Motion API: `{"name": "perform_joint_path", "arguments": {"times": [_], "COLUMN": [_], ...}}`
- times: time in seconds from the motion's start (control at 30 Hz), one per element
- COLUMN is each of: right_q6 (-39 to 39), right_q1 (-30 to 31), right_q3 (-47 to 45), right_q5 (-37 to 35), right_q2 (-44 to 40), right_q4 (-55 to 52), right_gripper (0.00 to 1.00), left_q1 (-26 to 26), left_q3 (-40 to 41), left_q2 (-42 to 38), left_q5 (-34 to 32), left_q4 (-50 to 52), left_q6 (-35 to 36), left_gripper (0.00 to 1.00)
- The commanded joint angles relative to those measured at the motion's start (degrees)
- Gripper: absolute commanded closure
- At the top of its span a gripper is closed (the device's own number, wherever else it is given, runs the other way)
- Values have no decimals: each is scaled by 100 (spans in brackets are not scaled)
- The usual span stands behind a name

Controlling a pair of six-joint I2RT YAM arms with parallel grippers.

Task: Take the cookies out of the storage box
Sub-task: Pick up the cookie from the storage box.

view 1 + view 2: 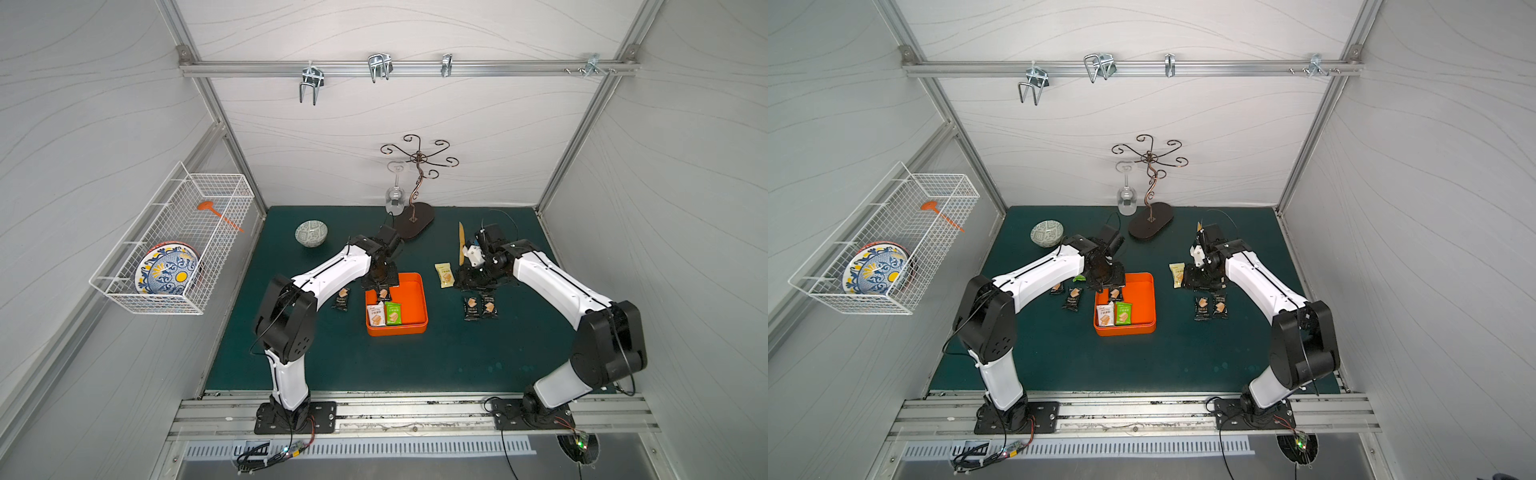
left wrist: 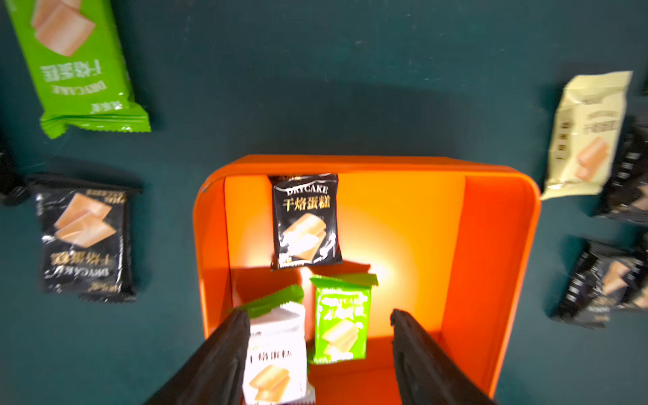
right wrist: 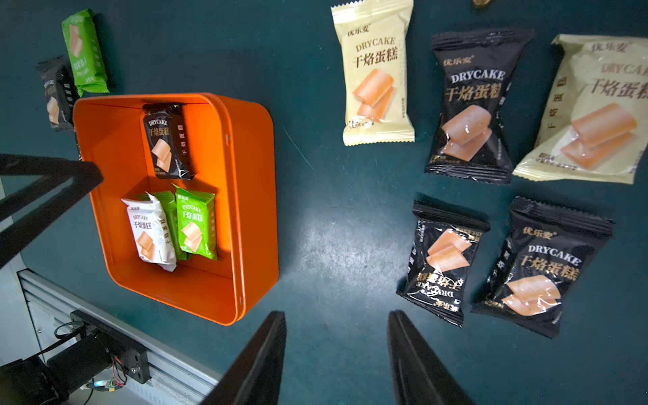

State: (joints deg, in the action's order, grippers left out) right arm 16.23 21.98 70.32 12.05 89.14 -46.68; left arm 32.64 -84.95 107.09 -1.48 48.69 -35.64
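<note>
1. Though most cookies [image 1: 471,308] lie out on the green mat [image 1: 332,353], four sit in the orange storage box [image 1: 411,299] between the arms: a black packet [image 1: 383,294] at the far wall, then a white packet [image 1: 375,314] and a green packet [image 1: 393,313] side by side nearer the rail, the white one lying on a second green packet [image 2: 270,303]
2. Just left of the box lies a loose black packet [image 1: 342,299]; to its right lie a pale yellow packet [image 1: 444,275] and a black pair [image 1: 489,307], the two touching
3. Farther back stand a patterned bowl [image 1: 311,233], a scrolled metal stand [image 1: 415,216] with a wine glass [image 1: 395,199] hanging upside down, and a wooden utensil [image 1: 460,245]
4. The left arm stretches forward with its wrist bent down, and the left gripper [image 2: 319,315] is over the box, its body hiding the far-left corner in both top views; the jaws stand moderately apart and clamp nothing, and one finger [image 2: 224,357] overlaps the white packet's edge, contact unclear
5. The right arm mirrors it, with the right gripper [image 3: 336,315] facing bare mat between the box and the black pair, jaws apart and empty
6. The left wrist view shows part of a loose green packet [image 2: 77,66] that the left forearm largely covers from above; the right wrist view shows another black packet [image 3: 471,105] and a second pale yellow packet [image 3: 589,108], both hidden under the right wrist in both top views
</note>
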Motion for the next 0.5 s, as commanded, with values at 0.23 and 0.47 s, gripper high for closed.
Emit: {"name": "perform_joint_path", "arguments": {"times": [0.23, 0.47], "right_q6": [-19, -8], "right_q1": [-114, -132], "right_q3": [7, 67], "right_q5": [-1, 29], "right_q2": [-144, -49], "right_q4": [-102, -126], "right_gripper": [46, 33], "left_q1": [1, 4], "left_q3": [-105, -279], "left_q2": [588, 921], "left_q5": [33, -2], "left_q4": [-227, -185], "left_q6": [131, 240], "left_gripper": [31, 31]}}
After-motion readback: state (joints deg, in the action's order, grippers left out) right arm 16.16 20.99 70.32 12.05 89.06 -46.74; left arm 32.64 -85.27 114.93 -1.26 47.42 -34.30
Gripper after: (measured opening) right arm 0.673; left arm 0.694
